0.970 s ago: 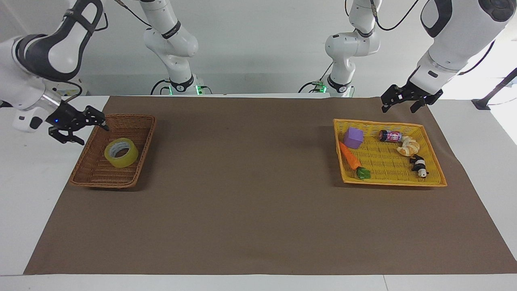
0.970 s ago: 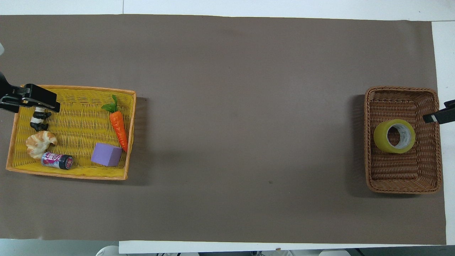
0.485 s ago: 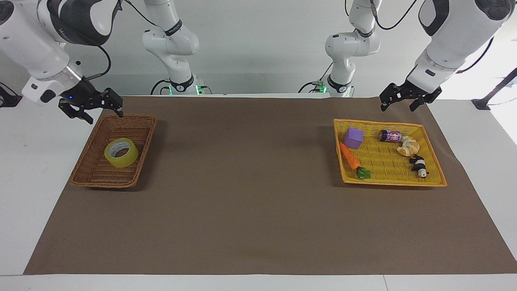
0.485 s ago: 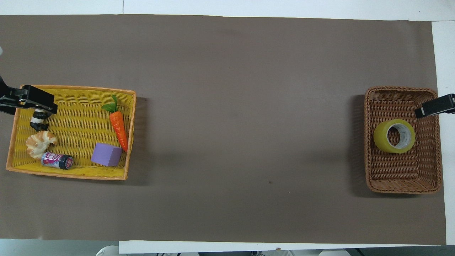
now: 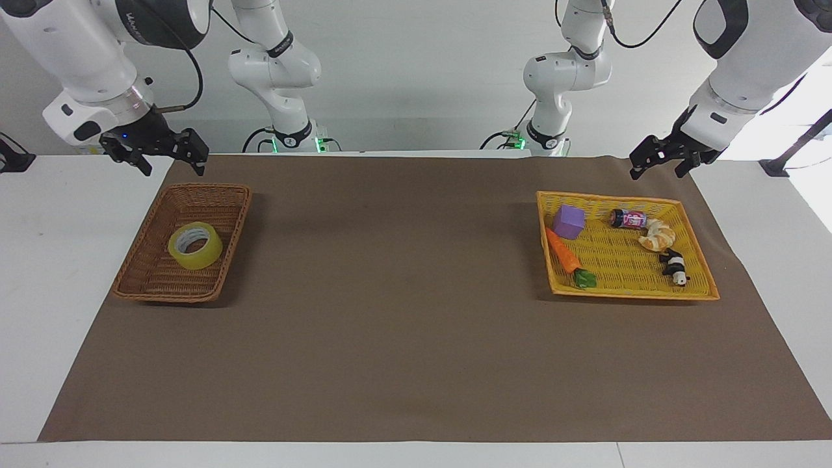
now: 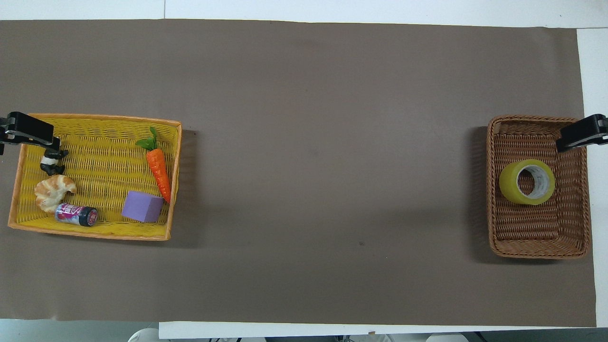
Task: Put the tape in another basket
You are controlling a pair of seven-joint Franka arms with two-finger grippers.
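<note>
The yellow tape roll (image 5: 195, 245) lies flat in the brown wicker basket (image 5: 166, 296) at the right arm's end of the table; the overhead view shows the tape (image 6: 526, 182) in the middle of the basket (image 6: 536, 118). My right gripper (image 5: 172, 168) is open and empty, raised in the air above the basket's end farthest from the robots, apart from the tape. In the overhead view only one of its fingers (image 6: 582, 135) shows. My left gripper (image 5: 656, 173) is open and empty, raised by the yellow mesh basket (image 5: 624, 197).
The yellow mesh basket (image 6: 104, 117) at the left arm's end holds a purple cube (image 5: 569, 221), a carrot (image 5: 564, 252), a can (image 5: 628, 218), a croissant toy (image 5: 658, 235) and a small black-and-white toy (image 5: 673, 264). A brown mat covers the table between the baskets.
My right gripper has risen from beside the wicker basket and moved inward toward the table's middle. My left gripper has shifted slightly outward toward the table's end. The tape has not moved.
</note>
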